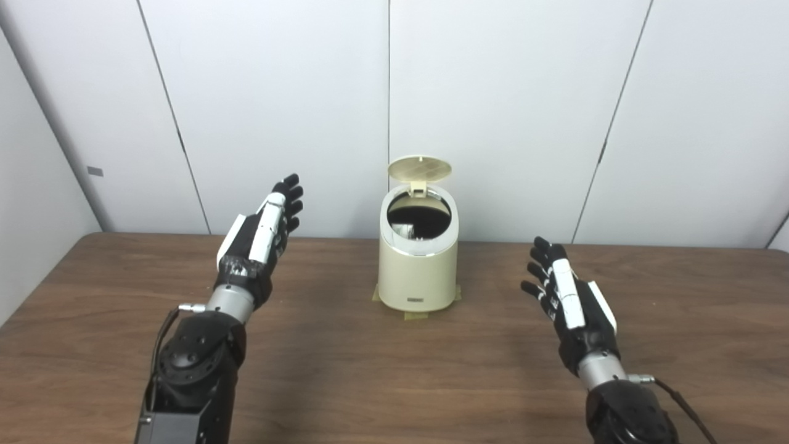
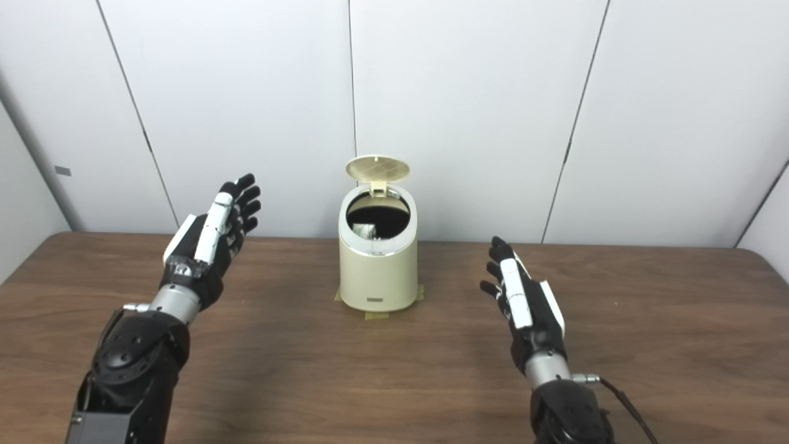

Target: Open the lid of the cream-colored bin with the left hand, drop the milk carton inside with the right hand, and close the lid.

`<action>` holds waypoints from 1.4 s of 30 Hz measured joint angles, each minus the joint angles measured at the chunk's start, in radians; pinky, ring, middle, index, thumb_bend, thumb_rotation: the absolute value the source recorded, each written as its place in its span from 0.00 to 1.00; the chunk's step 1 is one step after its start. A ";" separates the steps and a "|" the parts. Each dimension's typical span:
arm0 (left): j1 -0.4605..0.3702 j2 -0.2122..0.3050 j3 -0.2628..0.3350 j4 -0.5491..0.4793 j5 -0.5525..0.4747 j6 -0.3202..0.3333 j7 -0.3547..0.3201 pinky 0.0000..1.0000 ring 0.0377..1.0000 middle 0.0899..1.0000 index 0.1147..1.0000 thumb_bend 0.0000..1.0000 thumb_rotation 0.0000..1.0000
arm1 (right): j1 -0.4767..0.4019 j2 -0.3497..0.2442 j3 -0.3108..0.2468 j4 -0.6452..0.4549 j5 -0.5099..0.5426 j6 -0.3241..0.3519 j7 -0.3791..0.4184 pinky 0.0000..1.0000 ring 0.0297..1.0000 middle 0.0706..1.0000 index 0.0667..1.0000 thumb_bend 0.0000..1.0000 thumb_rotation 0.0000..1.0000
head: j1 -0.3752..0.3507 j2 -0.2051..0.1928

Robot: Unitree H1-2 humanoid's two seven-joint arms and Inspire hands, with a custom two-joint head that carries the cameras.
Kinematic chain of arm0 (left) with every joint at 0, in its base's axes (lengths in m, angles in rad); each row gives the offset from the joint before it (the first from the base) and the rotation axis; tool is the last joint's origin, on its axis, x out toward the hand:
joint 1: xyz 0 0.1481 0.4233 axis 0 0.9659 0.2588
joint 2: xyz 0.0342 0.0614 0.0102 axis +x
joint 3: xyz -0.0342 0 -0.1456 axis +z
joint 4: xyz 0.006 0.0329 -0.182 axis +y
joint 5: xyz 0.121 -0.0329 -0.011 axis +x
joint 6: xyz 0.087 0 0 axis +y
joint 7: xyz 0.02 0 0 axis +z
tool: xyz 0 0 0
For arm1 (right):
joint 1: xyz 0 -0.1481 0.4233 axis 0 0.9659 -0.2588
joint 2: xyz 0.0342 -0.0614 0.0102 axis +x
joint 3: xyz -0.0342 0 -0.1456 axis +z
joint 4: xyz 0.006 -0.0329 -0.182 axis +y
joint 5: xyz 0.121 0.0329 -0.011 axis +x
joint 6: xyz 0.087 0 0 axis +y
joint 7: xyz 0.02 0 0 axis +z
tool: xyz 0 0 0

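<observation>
The bin [image 1: 418, 271] is sitting taped mid-tabletop [image 1: 345, 370] with its lid [image 1: 419, 168] standing up, something pale, probably the carton, showing inside, while the left hand [image 1: 262, 237] and right hand [image 1: 564, 293] are hovering empty, fingers spread, either side.

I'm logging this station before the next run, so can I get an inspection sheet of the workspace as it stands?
Surface: brown wood-grain table, bare apart from the bin.
Job's things: cream-colored bin upright at the centre rear, taped down at its base; lid standing open; something pale shows inside in the right eye view, too dim to identify. No milk carton seen on the table.
Clutter: nothing seen.
Hands: left hand open, raised left of the bin, holding nothing; right hand open, right of the bin, holding nothing.
Cables: thin black cable at the right wrist; another by the left wrist.
Surroundings: white panelled wall behind the table.
</observation>
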State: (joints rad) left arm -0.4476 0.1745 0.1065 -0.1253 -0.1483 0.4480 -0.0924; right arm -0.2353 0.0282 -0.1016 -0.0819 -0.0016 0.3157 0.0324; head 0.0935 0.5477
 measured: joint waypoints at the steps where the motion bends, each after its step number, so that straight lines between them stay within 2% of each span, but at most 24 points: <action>1: -0.014 0.001 -0.001 0.013 -0.001 0.000 -0.002 1.00 0.99 0.98 0.98 0.50 0.94 | 0.007 0.002 0.002 0.000 0.004 -0.013 -0.001 0.92 0.96 0.97 0.95 0.65 0.97 | 0.000 0.000; 7: -0.137 0.035 -0.056 0.140 0.023 -0.006 -0.046 0.99 0.97 0.95 0.95 0.48 0.98 | 0.034 0.005 0.028 -0.001 0.006 -0.086 -0.011 0.93 0.98 0.99 0.97 0.67 1.00 | -0.008 -0.008; 9: -0.189 0.042 -0.072 0.189 0.038 -0.026 -0.061 0.98 0.96 0.94 0.94 0.49 0.97 | 0.047 0.000 0.037 -0.001 0.005 -0.105 -0.011 0.94 0.98 0.99 0.98 0.66 1.00 | -0.017 -0.008; 13: -0.284 0.063 -0.122 0.282 0.082 -0.067 -0.081 0.97 0.95 0.93 0.93 0.49 1.00 | 0.085 -0.005 0.046 0.000 0.008 -0.129 -0.011 0.94 0.98 0.99 0.98 0.66 1.00 | -0.031 -0.017; 19: -0.351 0.064 -0.176 0.385 0.125 -0.115 -0.112 0.96 0.94 0.91 0.90 0.47 1.00 | 0.101 -0.005 0.052 0.025 0.007 -0.150 -0.033 0.92 0.97 0.97 0.97 0.67 1.00 | -0.028 -0.052; 23: -0.385 0.067 -0.220 0.451 0.173 -0.175 -0.127 0.95 0.93 0.89 0.89 0.49 1.00 | 0.116 -0.004 0.071 0.029 0.002 -0.179 -0.033 0.92 0.97 0.97 0.97 0.66 1.00 | -0.026 -0.061; 28: -0.417 0.078 -0.278 0.477 0.255 -0.234 -0.151 0.94 0.93 0.87 0.88 0.48 1.00 | 0.122 -0.005 0.075 0.029 0.028 -0.180 -0.027 0.98 1.00 0.99 0.99 0.67 1.00 | -0.009 -0.065; 31: -0.428 0.088 -0.335 0.476 0.326 -0.256 -0.157 0.93 0.92 0.86 0.87 0.45 1.00 | 0.123 -0.009 0.075 0.031 0.041 -0.182 -0.023 0.98 0.99 0.99 0.99 0.68 1.00 | -0.006 -0.069; 32: -0.430 0.089 -0.352 0.475 0.350 -0.265 -0.158 0.93 0.92 0.85 0.86 0.44 1.00 | 0.125 -0.011 0.076 0.033 0.044 -0.184 -0.021 0.97 0.99 0.99 0.99 0.68 1.00 | -0.003 -0.081; 33: -0.432 0.092 -0.369 0.474 0.382 -0.274 -0.158 0.91 0.91 0.84 0.85 0.46 1.00 | 0.128 -0.013 0.076 0.035 0.050 -0.186 -0.018 0.97 0.99 0.99 0.99 0.68 1.00 | 0.014 -0.110; 34: -0.434 0.098 -0.391 0.470 0.412 -0.283 -0.157 0.87 0.88 0.83 0.83 0.48 1.00 | 0.131 -0.014 0.076 0.040 0.055 -0.188 -0.017 0.94 0.98 0.98 0.99 0.68 1.00 | 0.014 -0.111; 38: -0.439 0.156 -0.524 0.451 0.641 -0.413 -0.137 0.77 0.82 0.81 0.81 0.53 1.00 | 0.146 -0.014 0.093 0.048 0.030 -0.207 -0.027 0.87 0.92 0.93 0.98 0.65 1.00 | 0.006 -0.135; 42: -0.451 0.196 -0.598 0.453 0.837 -0.500 -0.081 0.81 0.83 0.80 0.80 0.52 1.00 | 0.151 -0.017 0.130 0.047 -0.026 -0.220 -0.039 0.83 0.91 0.91 0.97 0.59 1.00 | -0.002 -0.138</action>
State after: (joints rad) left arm -0.8990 0.3707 -0.4915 0.3278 0.6886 -0.0516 -0.1735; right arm -0.0840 0.0109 0.0285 -0.0345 -0.0274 0.0959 -0.0062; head 0.0920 0.4096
